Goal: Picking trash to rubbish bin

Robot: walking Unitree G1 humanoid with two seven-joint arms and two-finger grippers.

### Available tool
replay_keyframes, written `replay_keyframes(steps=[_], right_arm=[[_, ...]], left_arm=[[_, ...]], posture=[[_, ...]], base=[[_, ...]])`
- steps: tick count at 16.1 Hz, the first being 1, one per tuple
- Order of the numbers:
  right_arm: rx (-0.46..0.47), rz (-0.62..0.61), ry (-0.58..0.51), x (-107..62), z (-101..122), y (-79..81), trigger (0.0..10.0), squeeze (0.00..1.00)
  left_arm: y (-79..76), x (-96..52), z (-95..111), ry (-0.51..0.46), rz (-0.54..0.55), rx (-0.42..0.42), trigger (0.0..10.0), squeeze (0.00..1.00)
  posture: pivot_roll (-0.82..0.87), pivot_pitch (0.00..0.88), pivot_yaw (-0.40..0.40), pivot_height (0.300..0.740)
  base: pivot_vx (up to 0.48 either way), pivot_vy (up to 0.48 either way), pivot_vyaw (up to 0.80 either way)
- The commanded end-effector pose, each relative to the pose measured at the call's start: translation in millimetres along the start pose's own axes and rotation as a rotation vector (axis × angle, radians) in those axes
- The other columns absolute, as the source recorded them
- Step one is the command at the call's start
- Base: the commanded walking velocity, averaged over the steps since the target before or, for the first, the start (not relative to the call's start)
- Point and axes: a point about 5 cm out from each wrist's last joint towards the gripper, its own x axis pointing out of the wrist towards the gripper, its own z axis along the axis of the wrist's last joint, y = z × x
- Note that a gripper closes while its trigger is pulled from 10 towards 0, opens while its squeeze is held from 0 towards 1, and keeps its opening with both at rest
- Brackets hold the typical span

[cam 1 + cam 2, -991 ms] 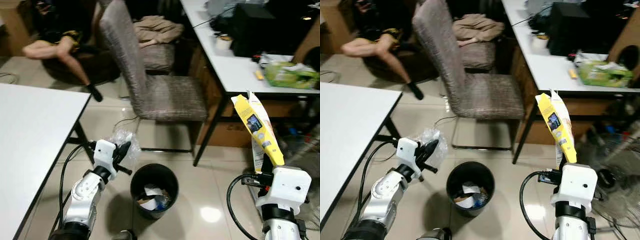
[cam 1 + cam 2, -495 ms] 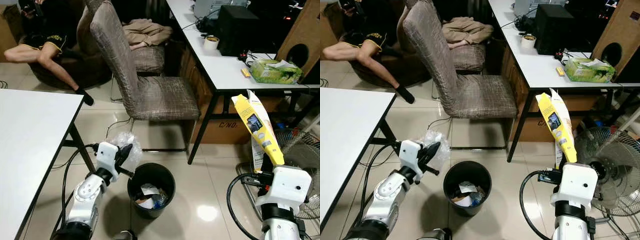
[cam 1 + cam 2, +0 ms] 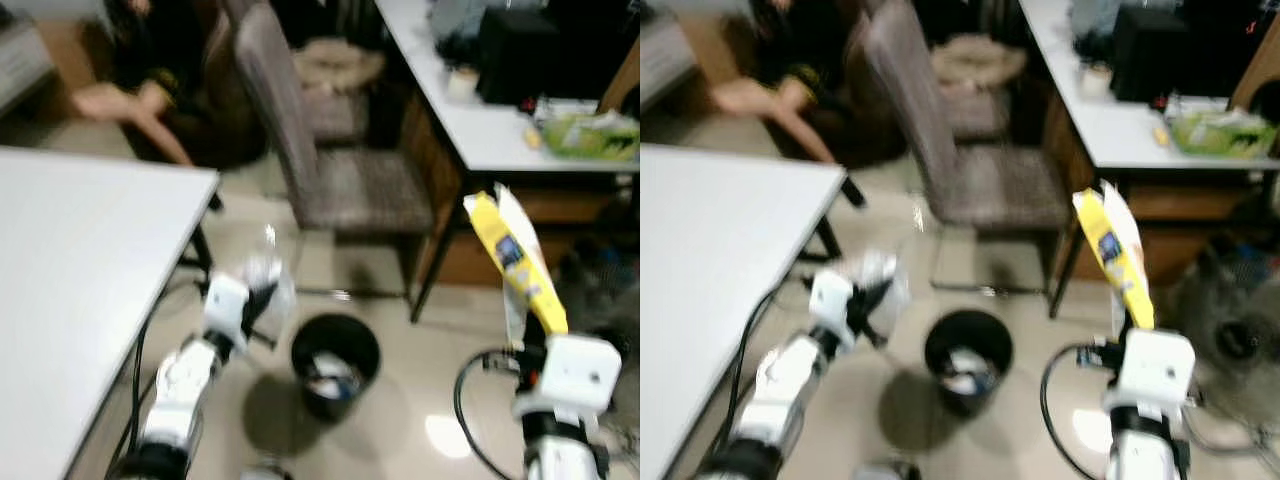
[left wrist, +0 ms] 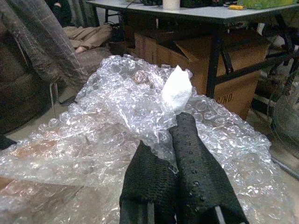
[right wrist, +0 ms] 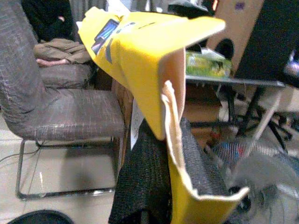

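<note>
- Head views are blurred.
- Left gripper (image 4: 175, 154): fingers clenched on a crumpled sheet of bubble wrap (image 4: 117, 116), with a small white scrap (image 4: 177, 88) showing at the fingertips. In the head view the wrap (image 3: 262, 272) is held above the floor, up and to the left of the rubbish bin (image 3: 335, 362).
- Right gripper (image 5: 154, 186): fingers closed on a yellow cardboard package (image 5: 140, 60), torn open along one edge. In the head view the package (image 3: 515, 262) stands upright above the wrist, well to the right of the bin.
- Rubbish bin: black, round, on the tiled floor between the two arms, already holding some pale waste.
- Surroundings: a white table (image 3: 70, 280) at the robot's left; a grey fabric chair (image 3: 330, 150) directly behind the bin; a second white desk (image 3: 480, 110) at the right with a green tissue pack (image 3: 590, 135) and dark equipment.
- A seated person's leg (image 3: 130, 105) is visible at the far left, beyond the chair.
- A fan (image 5: 247, 172) stands on the floor near the right arm.
</note>
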Motion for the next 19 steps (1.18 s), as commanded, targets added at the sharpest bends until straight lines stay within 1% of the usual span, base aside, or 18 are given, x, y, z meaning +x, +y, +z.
replay_keyframes(steps=[1,4,7,10,11,12,15,19], right_arm=[[0.005,-0.013,-0.001,0.1,1.1,-0.8,10.0,0.00],[0.011,-0.013,0.002,0.1,-0.1,0.7,10.0,0.00],[0.016,-0.008,0.004,0.7,-0.9,1.9,10.0,0.00],[0.020,-0.009,0.008,0.5,-1.8,2.3,10.0,0.00],[0.024,-0.009,0.012,0.7,-2.8,1.8,10.0,0.00],[0.027,-0.010,0.018,0.8,-4.0,1.6,10.0,0.00],[0.028,-0.013,0.034,0.5,-6.0,0.9,10.0,0.00],[0.023,-0.016,0.044,-0.8,-8.0,1.6,10.0,0.00]], left_arm=[[-1.6,7.4,11.6,-0.030,-0.032,0.027,10.0,0.00],[-2.0,6.0,14.1,-0.028,-0.049,0.052,10.0,0.00],[-3.9,6.5,15.4,-0.030,-0.066,0.058,10.0,0.00],[-3.4,5.5,11.8,-0.017,-0.059,0.061,10.0,0.00],[-1.5,5.4,6.5,0.016,-0.030,0.082,10.0,0.00],[-0.4,6.2,5.5,0.024,-0.006,0.094,10.0,0.00],[-1.1,6.2,5.4,0.029,-0.017,0.097,10.0,0.00],[-4.1,5.0,1.6,0.042,-0.034,0.103,10.0,0.00]], posture=[[0.07,0.067,-0.006,0.740],[0.07,0.068,-0.002,0.740],[0.08,0.068,0.001,0.740],[0.07,0.068,0.004,0.740],[0.07,0.070,0.004,0.740],[0.07,0.070,0.004,0.740],[0.07,0.075,0.006,0.740],[0.07,0.078,0.006,0.740]], base=[[0.000,0.000,0.00],[0.000,0.000,0.00],[0.298,0.000,0.00],[0.000,0.000,0.00],[0.000,0.000,0.00],[0.000,0.000,0.00],[0.000,0.000,0.00],[0.000,0.000,0.73]])
